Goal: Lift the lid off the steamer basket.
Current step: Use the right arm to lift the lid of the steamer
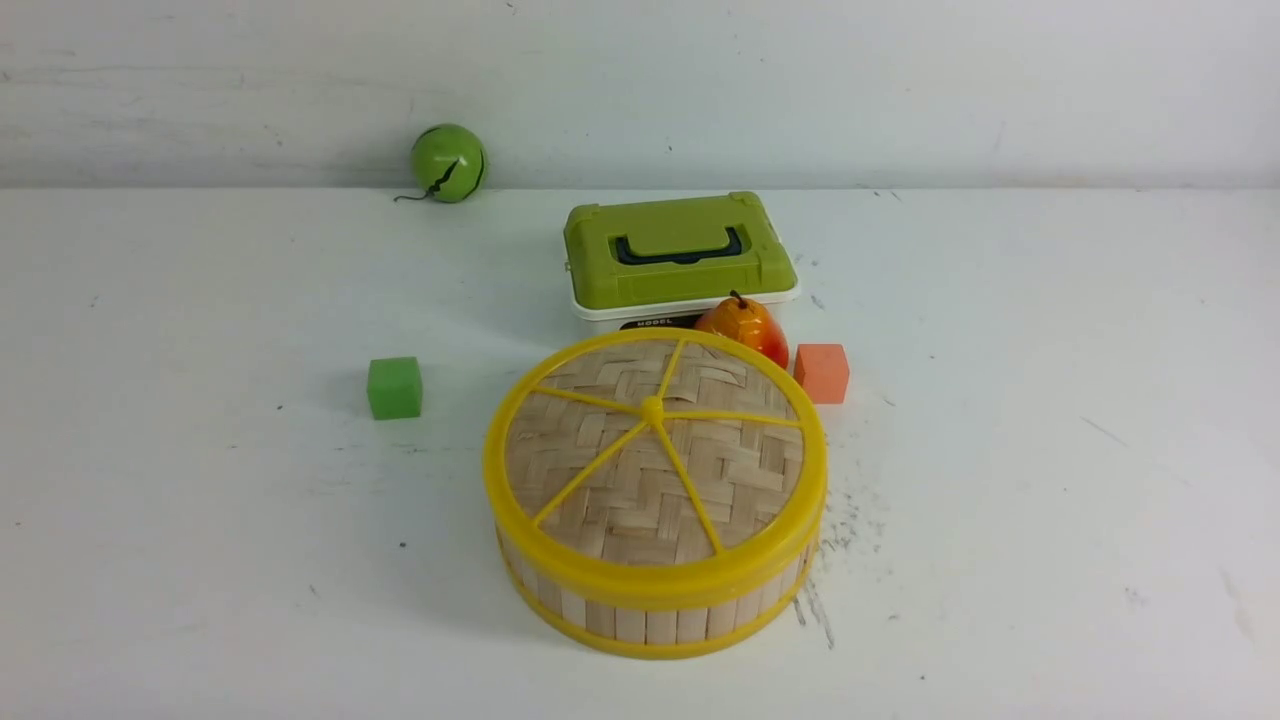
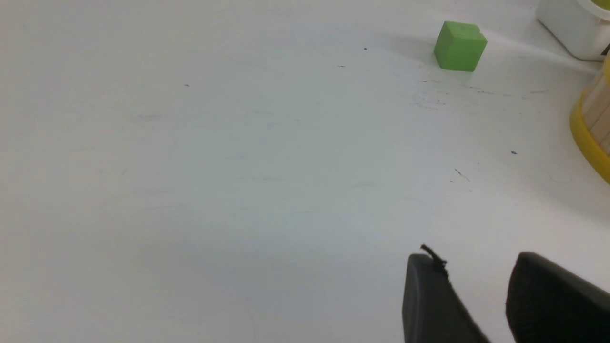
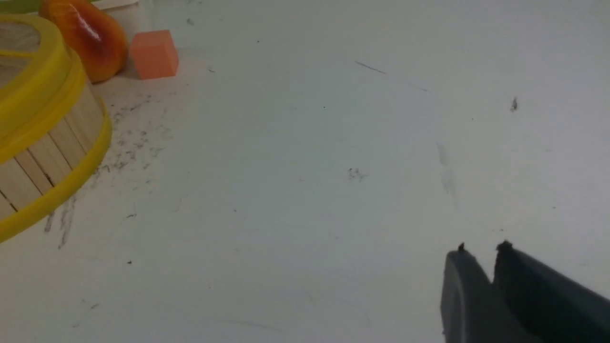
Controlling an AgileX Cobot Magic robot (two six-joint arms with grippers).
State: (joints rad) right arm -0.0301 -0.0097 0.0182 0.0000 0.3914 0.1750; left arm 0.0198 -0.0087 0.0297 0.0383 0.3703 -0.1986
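The lid point(image 1: 620, 480), a woven bamboo disc with a yellow rim, yellow spokes and a centre knob point(image 1: 652, 408), sits flat on the steamer basket point(image 1: 650, 622) at the table's front centre. Neither arm shows in the front view. In the left wrist view my left gripper point(image 2: 474, 259) hangs open over bare table, well apart from the basket's edge point(image 2: 595, 124). In the right wrist view my right gripper point(image 3: 482, 248) has its jaws a narrow gap apart with nothing between them, far from the basket point(image 3: 47, 147) and the lid's rim point(image 3: 33, 95).
Behind the basket stands a green-and-white box point(image 1: 680, 255), with an orange pear point(image 1: 745, 328) and an orange cube point(image 1: 822, 372) close to the basket's far right side. A green cube point(image 1: 394, 387) lies to the left, a green ball point(image 1: 447, 162) by the back wall.
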